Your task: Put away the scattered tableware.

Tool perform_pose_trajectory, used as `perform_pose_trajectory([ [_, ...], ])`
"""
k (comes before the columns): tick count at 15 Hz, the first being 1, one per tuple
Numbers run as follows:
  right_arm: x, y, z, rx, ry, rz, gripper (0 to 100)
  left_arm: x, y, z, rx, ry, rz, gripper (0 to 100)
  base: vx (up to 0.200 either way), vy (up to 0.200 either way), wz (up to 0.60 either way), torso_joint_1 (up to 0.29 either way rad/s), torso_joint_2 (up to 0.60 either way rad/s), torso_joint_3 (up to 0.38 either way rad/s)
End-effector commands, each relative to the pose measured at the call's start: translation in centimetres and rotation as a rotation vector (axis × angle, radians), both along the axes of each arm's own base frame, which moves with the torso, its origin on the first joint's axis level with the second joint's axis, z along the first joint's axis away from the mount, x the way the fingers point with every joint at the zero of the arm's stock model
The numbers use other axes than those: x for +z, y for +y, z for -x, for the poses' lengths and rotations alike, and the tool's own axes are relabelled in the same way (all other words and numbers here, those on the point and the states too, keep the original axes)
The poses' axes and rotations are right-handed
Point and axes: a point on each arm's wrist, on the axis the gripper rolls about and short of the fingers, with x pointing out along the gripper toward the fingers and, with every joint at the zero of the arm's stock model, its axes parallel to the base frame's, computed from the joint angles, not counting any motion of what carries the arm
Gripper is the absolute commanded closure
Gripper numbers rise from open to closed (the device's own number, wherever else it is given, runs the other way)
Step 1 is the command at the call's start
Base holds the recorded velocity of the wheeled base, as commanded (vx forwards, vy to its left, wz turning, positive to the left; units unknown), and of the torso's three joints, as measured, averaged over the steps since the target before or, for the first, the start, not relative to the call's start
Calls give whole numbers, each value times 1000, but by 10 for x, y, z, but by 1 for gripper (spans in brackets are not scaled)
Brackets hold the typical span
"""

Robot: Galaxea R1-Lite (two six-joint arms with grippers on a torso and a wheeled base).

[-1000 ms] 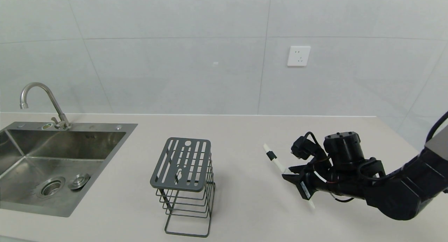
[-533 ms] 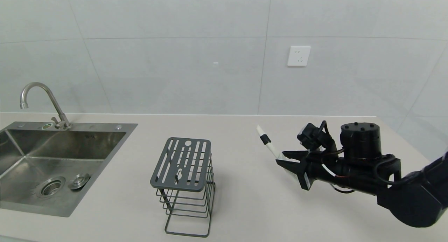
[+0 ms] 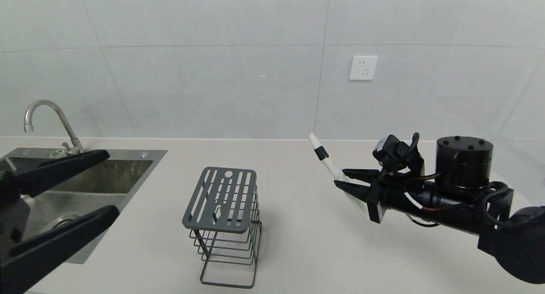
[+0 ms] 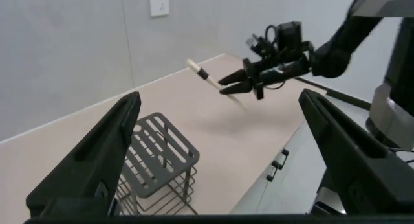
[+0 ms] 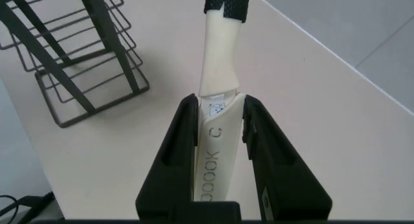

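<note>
utensil: white utensil with a black band near its free end. I see it in the air above the desk, right of centre, tilted, with the banded end pointing up and to the far left.
grip: the right gripper has it. The jaws are pinching the flat white part from both sides, and in the right wrist view I see both pads touching it.
right arm: it comes in from the right edge, roughly level, with the gripper pointing left toward the rack.
rack: dark wire rack with a slotted top plate, standing upright on the desk near centre. It is left of the utensil and well apart from it, and I see nothing in the slots.
left gripper: left gripper is at the near left with its jaws spread wide and nothing between them. In the head view it sits in front of the sink.
left wrist view: between the two spread fingers I see the rack, and farther off the right gripper with the utensil.
sink: steel sink set into the desk at the far left, partly covered by the left gripper.
faucet: curved faucet behind the sink.
wall: grey tiles with a white socket above the right half of the desk.
</note>
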Motion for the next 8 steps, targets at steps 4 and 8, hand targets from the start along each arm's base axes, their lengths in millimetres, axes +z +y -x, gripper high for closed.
perform_pose_trajectory([
  [4, 13, 9, 2, 50, -53, -39, 100, -14, -35, -76, -8, 101, -116, 0, 0, 0, 0, 0, 0, 0],
  [8, 21, 11, -2, 57, -107, -68, 100, -28, -63, -106, -69, 88, -114, 0, 0, 0, 0, 0, 0, 0],
])
